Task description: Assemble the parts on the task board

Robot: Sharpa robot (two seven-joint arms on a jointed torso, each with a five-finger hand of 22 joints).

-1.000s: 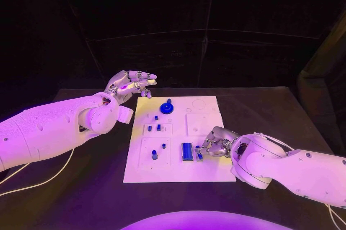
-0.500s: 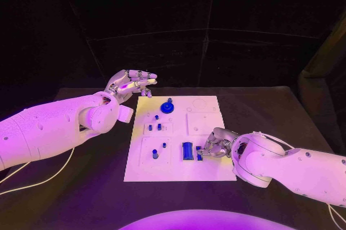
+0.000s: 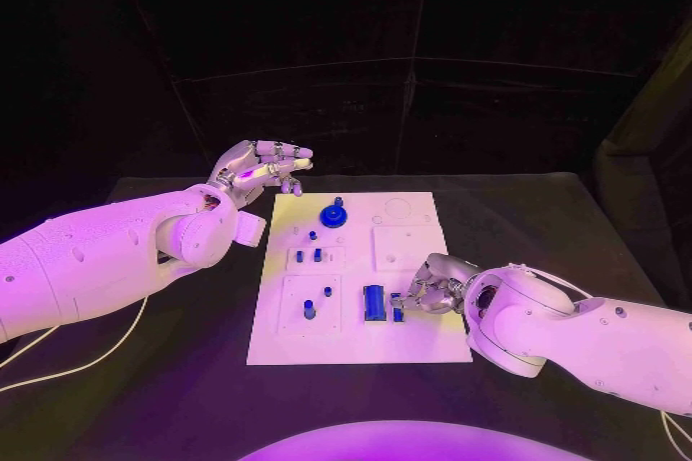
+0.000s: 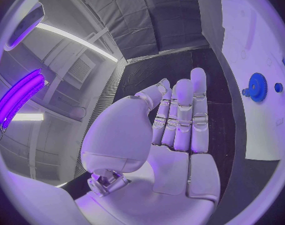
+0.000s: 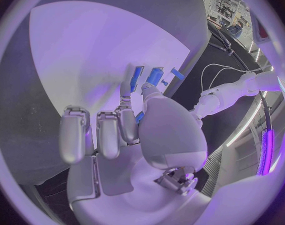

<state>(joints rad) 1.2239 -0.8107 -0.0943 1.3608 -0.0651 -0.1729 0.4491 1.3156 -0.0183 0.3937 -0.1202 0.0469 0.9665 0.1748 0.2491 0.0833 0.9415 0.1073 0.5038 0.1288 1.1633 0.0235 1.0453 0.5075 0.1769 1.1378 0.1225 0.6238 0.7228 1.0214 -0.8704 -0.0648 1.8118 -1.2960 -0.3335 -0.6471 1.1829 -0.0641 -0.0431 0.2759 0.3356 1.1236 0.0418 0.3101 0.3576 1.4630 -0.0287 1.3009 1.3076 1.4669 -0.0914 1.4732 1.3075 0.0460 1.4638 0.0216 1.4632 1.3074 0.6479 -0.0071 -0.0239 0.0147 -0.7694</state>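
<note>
The task board (image 3: 411,271), a flat white rectangular plate with shallow square recesses, lies lengthwise at the middle of the black table (image 3: 577,241). At its far end stands a round blue toothed gear (image 3: 333,216) with a small knob on top; in the left wrist view the same gear (image 4: 257,87) shows its serrated rim, with a small blue round part (image 4: 278,87) just beside it. Short blue pegs (image 3: 307,253) stand in the recess nearer the middle, and a further peg (image 3: 309,308) stands in the near left recess. Near the board's near edge an oblong blue block (image 3: 374,302) lies flat, with a smaller blue piece (image 3: 397,308) just beside it on its right. The right hand (image 3: 428,286), silver and segmented, rests over the board's right side with its fingertips at that smaller piece; in the right wrist view the right hand (image 5: 127,120) has one finger stretched toward the blue pieces while the others curl inward, but whether it grips the piece cannot be told. The left hand (image 3: 260,168) hovers above the table beyond the board's far left corner, released and holding nothing, its fingers (image 4: 180,115) lying straight and side by side.
</note>
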